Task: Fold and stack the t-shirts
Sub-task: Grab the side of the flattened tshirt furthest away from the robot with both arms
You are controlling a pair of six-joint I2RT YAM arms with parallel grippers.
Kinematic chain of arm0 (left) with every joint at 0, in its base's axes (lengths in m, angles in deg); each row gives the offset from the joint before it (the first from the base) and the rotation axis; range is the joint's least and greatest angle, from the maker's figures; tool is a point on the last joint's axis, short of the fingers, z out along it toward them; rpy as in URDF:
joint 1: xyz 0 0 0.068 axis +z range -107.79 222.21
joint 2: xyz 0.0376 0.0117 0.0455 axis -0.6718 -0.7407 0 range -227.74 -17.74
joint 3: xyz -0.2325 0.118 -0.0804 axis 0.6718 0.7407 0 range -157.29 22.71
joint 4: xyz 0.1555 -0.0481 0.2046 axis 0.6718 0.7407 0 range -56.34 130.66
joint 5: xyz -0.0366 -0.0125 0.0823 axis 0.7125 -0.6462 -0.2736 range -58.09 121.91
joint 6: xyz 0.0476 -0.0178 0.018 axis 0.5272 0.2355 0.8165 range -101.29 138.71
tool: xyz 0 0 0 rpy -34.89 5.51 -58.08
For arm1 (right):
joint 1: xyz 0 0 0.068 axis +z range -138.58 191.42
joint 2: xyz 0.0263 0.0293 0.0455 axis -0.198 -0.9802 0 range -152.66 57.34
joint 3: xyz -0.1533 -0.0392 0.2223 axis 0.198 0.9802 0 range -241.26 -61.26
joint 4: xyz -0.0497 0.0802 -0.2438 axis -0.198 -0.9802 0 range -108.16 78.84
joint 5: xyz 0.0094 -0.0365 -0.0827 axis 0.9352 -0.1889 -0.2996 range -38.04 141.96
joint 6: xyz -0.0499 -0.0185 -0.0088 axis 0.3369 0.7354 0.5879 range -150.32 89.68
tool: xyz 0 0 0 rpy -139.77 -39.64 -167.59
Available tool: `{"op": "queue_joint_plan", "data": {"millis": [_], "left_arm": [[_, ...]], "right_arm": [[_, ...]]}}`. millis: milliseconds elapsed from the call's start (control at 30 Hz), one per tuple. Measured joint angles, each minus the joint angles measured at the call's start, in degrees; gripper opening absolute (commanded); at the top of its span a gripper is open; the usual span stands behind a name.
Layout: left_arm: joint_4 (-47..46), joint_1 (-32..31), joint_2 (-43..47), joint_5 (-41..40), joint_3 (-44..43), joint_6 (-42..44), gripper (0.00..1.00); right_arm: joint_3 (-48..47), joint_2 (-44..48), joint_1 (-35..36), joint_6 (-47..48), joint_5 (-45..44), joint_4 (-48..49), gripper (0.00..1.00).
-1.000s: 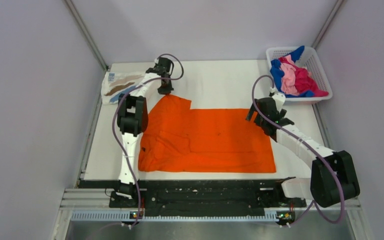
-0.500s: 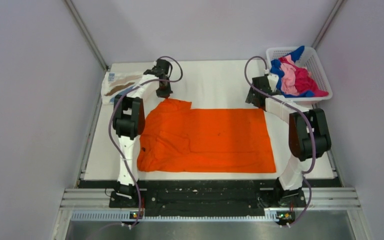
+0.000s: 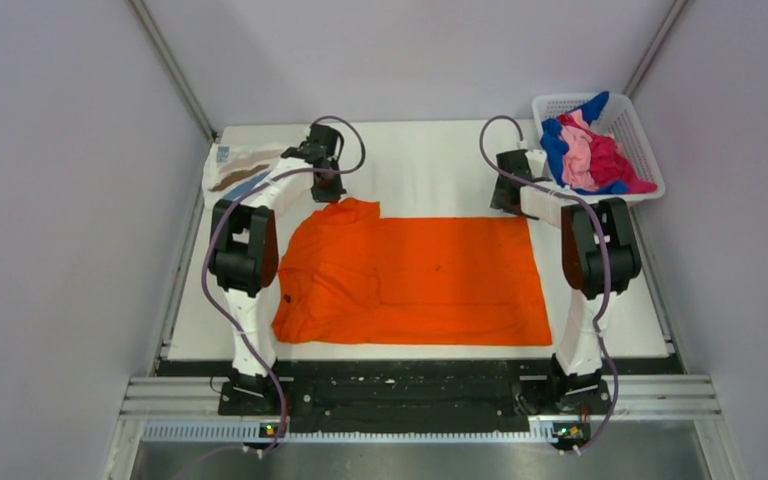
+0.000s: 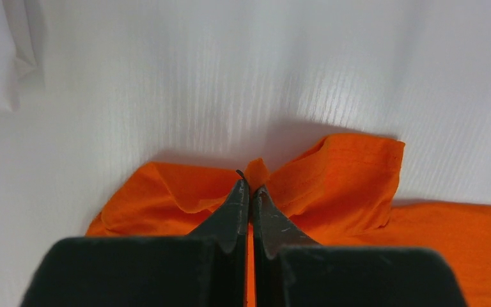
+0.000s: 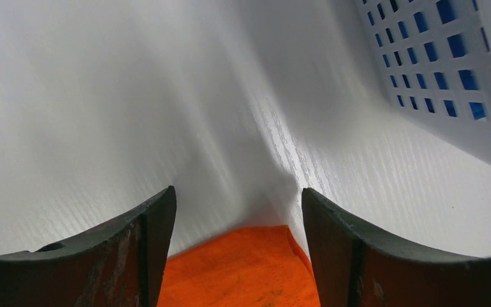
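Bright diffuse light; soft shadow behind orange t-shirt (image 4: 345, 185).

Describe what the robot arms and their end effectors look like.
Both the left arm and right arm have white links, bulky black joint housings and a looping purple cable. The left end effector and right end effector have dark, tapering, scuffed fingers.

Pretty plain setup: a white table (image 3: 430, 165) with a faint ribbed grain fills the middle of the frame, boxed in by pale lilac-grey walls (image 3: 60, 200) on the left, back and right. Grey metal struts (image 3: 173, 68) run up the two far corners, and a silver rail (image 3: 170, 392) crosses the bottom. Lighting is soft and even.
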Motion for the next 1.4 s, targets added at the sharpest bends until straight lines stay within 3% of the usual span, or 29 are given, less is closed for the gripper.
{"op": "queue_joint_plan", "data": {"millis": [400, 633, 867, 1067, 1400], "left_arm": [[-0.39, -1.22, 3.34, 0.50, 4.15, -0.66, 0.00], [-0.98, -1.49, 7.28, 0.44, 6.75, -0.83, 0.00], [-1.73, -1.53, 8.61, 0.46, 8.48, -0.83, 0.00], [-1.95, -1.55, 8.66, 0.48, 8.83, -0.83, 0.00], [-2.67, -2.54, 14.86, 0.02, 13.97, -0.87, 0.00]], "right_arm": [[3.10, 2.01, -0.24, -1.07, 0.02, 0.50, 0.59], [6.19, 4.04, -0.28, -2.03, -0.26, 1.20, 0.47], [7.32, 4.83, -0.57, -2.21, -0.22, 1.22, 0.17], [7.32, 4.85, -0.57, -1.79, -0.22, 1.07, 0.03], [11.91, 10.80, -0.57, 0.76, 1.25, 3.10, 0.00]]}}
